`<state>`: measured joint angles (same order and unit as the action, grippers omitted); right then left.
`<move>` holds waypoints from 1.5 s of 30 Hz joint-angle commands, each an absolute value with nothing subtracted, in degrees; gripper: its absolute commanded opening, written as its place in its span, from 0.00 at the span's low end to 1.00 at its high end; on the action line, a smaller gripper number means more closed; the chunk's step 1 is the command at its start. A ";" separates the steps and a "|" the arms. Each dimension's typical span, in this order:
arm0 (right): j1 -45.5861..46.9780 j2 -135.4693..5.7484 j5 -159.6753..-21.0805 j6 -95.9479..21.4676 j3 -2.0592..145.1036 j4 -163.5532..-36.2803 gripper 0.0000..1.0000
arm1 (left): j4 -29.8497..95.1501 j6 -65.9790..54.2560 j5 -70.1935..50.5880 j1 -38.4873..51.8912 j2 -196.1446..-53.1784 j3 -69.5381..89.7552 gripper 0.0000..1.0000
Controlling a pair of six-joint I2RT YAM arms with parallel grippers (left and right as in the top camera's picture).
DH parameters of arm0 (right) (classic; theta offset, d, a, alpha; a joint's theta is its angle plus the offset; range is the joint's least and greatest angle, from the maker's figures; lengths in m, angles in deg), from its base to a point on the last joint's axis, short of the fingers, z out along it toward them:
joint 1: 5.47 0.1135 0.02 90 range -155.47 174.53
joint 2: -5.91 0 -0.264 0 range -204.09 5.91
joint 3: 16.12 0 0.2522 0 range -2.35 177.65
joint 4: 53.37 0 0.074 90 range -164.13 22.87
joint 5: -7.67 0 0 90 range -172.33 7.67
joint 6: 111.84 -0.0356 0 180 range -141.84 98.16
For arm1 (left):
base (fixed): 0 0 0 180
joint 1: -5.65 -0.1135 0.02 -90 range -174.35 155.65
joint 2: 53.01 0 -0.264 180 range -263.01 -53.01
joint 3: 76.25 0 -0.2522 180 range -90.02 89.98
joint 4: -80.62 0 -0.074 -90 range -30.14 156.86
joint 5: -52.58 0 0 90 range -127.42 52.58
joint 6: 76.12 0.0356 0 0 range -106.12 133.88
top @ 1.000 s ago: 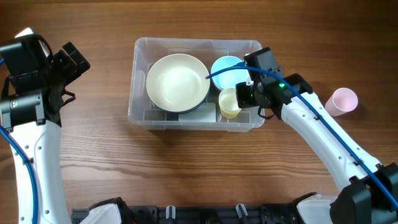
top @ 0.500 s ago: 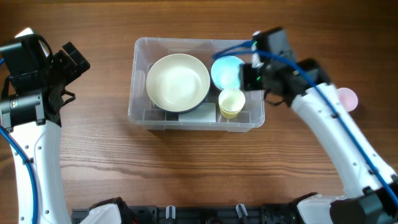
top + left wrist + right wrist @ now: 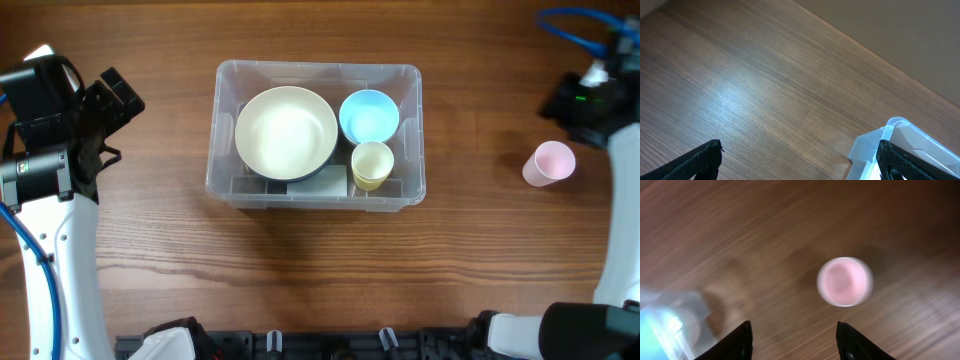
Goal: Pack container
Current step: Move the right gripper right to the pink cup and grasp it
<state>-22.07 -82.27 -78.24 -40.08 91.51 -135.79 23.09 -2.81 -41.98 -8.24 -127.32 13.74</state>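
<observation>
Hovering part-spread and empty, right gripper (image 3: 794,330) faces the blurred, seemingly upright pink cup (image 3: 845,281) just ahead, bare table (image 3: 740,230) around. Left gripper (image 3: 799,150) gapes wide, container (image 3: 900,142) corner by one finger.

Both arms are built from white link shells joined by black joint housings. Along the white link of the left arm (image 3: 45,235) a blue cable (image 3: 20,237) is routed; on the right arm (image 3: 622,200) a second blue cable (image 3: 570,15) is looped over the black wrist block. The fingers of the left gripper (image 3: 799,152) and the right gripper (image 3: 795,335) are finished in matt black and tapered to blunt tips.
</observation>
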 commanded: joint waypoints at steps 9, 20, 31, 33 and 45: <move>-34.70 -86.03 -80.03 -39.84 85.81 -133.52 0.51 | 23.02 -3.32 -41.32 -8.50 -127.05 13.10 1.00; -34.70 -93.31 -81.76 -39.99 81.28 -129.08 0.50 | 23.02 -3.32 -41.32 -8.50 -127.05 13.10 1.00; -35.14 -97.02 -81.08 -41.37 77.54 -124.74 0.50 | 23.02 -3.32 -41.32 -8.50 -127.05 13.10 1.00; -35.25 -97.04 -81.12 -41.50 76.14 -123.34 0.48 | 23.02 -3.32 -41.32 -8.50 -127.05 13.10 1.00; -35.25 -97.07 -81.10 -41.52 73.22 -120.98 0.46 | 23.02 -3.32 -41.32 -8.50 -127.05 13.10 1.00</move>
<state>-34.90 -96.13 -80.84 -40.69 73.85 -121.15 23.09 -2.81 -41.98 -8.24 -127.32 13.74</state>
